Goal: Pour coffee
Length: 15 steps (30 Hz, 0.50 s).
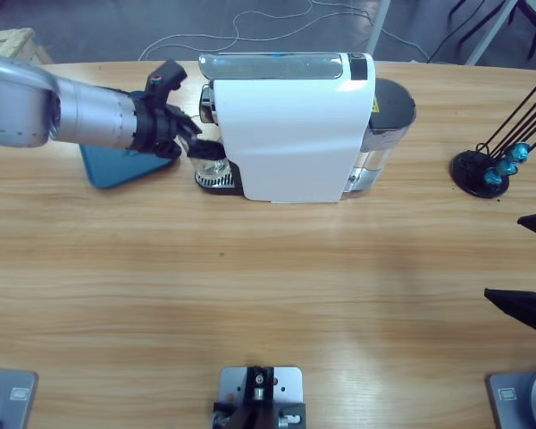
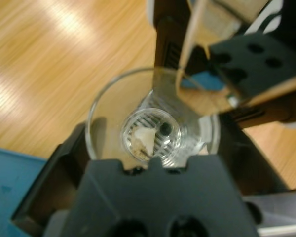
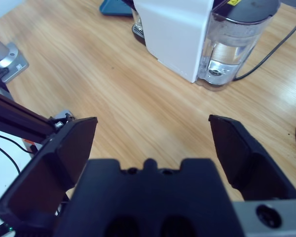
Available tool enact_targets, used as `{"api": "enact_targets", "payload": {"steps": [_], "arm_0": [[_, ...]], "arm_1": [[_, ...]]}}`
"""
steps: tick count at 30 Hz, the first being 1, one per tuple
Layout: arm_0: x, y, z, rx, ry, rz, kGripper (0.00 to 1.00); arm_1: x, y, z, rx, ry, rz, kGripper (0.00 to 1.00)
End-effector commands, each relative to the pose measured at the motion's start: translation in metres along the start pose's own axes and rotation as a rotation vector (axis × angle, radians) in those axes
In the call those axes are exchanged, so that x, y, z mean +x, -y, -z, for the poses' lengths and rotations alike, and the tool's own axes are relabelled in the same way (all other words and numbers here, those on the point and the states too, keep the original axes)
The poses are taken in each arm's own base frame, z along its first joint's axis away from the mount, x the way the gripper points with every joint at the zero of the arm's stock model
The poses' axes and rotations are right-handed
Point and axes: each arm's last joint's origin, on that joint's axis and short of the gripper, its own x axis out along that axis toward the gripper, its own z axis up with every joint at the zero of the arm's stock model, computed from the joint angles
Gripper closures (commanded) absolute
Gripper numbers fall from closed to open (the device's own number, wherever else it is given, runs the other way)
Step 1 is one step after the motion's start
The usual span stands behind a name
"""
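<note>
My left end effector (image 2: 153, 148) gripped the glass (image 2: 150, 123) under the coffee machine (image 1: 290, 125), upper left; next, lift it clear. Right end effector (image 3: 150, 143) gaped open.

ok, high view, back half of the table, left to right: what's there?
Left arm → blue tray → left hand at the clear glass → white coffee machine → its water tank → black capsule stand with blue capsules.

The left hand hides part of the glass (image 1: 209, 167).
</note>
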Motion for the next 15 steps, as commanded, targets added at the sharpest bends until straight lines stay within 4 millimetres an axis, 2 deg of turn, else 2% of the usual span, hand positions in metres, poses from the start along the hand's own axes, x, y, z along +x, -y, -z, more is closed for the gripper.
{"api": "enact_targets", "payload": {"steps": [1, 6, 11, 15], "arm_0": [[0.01, 0.003, 0.015, 0.033, -0.055, -0.022, 0.018], [0.002, 0.006, 0.014, 0.049, -0.044, -0.021, 0.018], [-0.024, 0.018, 0.016, 0.082, -0.012, -0.016, 0.018], [-0.055, 0.025, 0.024, 0.087, 0.004, -0.044, 0.018]], "arm_1": [[0.001, 0.0, 0.006, -0.011, -0.019, -0.015, 0.0], [0.002, 0.0, 0.006, -0.012, -0.021, -0.015, 0.0], [0.004, 0.0, 0.005, -0.012, -0.025, -0.013, 0.0], [0.006, 0.0, 0.004, -0.012, -0.036, -0.012, 0.0]]}}
